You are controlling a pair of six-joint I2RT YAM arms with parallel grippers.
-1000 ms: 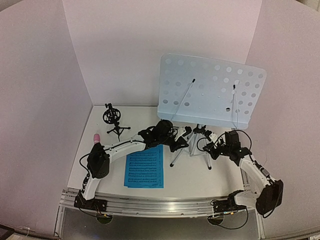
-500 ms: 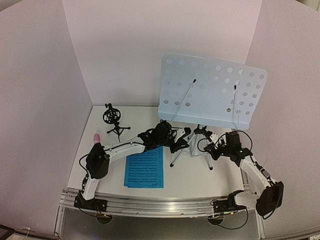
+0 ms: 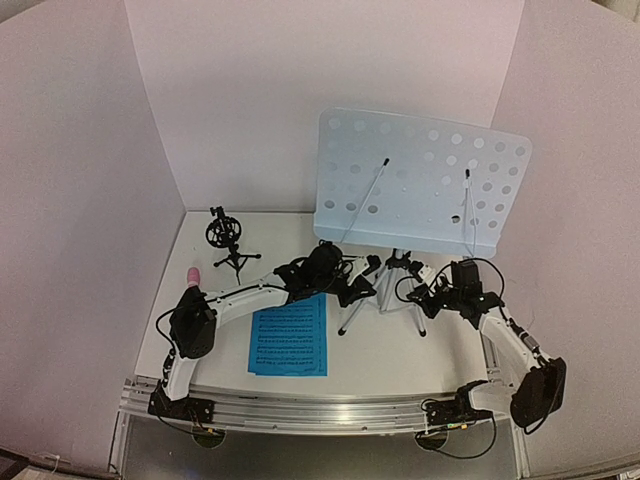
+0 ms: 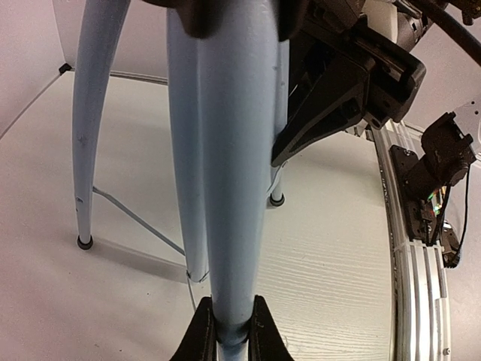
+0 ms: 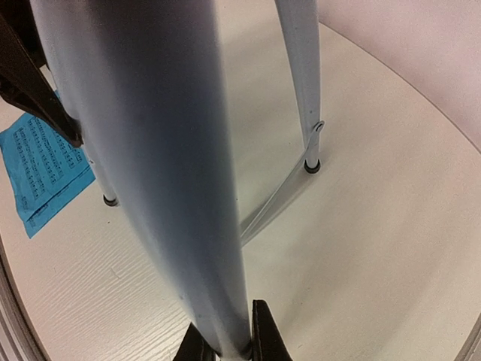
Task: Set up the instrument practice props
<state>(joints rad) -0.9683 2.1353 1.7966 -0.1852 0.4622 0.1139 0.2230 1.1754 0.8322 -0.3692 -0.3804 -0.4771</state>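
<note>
The pale-blue perforated music stand (image 3: 420,180) is upright at the back right on its silver tripod legs (image 3: 396,296), feet on the table. My left gripper (image 3: 364,286) is shut on one leg (image 4: 233,188), which sits squeezed between the fingers of that gripper (image 4: 231,320). My right gripper (image 3: 426,291) is shut on another leg (image 5: 173,150), which runs up from that gripper (image 5: 229,331). The blue sheet-music pages (image 3: 290,337) lie flat in front of the left arm, a corner also showing as blue pages (image 5: 45,169). The pink microphone (image 3: 190,272) lies at the left. The black tripod mic mount (image 3: 228,240) stands behind it.
White walls close in the table on the left, back and right. An aluminium rail (image 3: 320,410) with both arm bases runs along the near edge. The right arm's black wrist (image 4: 353,83) hangs close beside the leg my left gripper holds.
The stand's desk shifted slightly right and came back. Both grippers kept their hold on the legs, and the other props have not moved.
</note>
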